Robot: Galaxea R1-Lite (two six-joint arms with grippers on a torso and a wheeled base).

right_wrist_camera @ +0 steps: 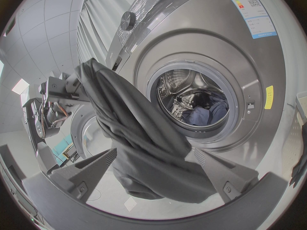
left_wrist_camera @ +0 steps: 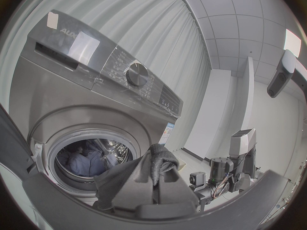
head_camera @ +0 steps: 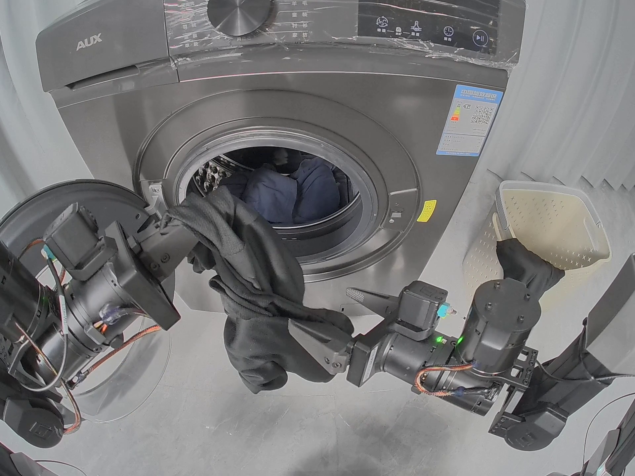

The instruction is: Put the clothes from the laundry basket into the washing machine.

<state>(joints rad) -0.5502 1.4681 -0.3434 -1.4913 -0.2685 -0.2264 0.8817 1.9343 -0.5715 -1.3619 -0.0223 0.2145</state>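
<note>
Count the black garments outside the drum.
2: one garment hangs from the left gripper before the washing machine; one cloth drapes over the laundry basket. Others may hide inside.

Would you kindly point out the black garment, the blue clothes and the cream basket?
Black cloth garment (head_camera: 258,259): head view, draped middle.
Blue clothes (head_camera: 291,193) in drum: head view, front fold.
Cream perforated plastic basket (head_camera: 562,226): head view, inner wall.

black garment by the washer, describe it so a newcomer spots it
Find the grey washing machine, door open. Before its drum opening, a garment hangs from the left gripper down to the open right gripper. It is black and outside, unlike the blue clothes inside.
</note>
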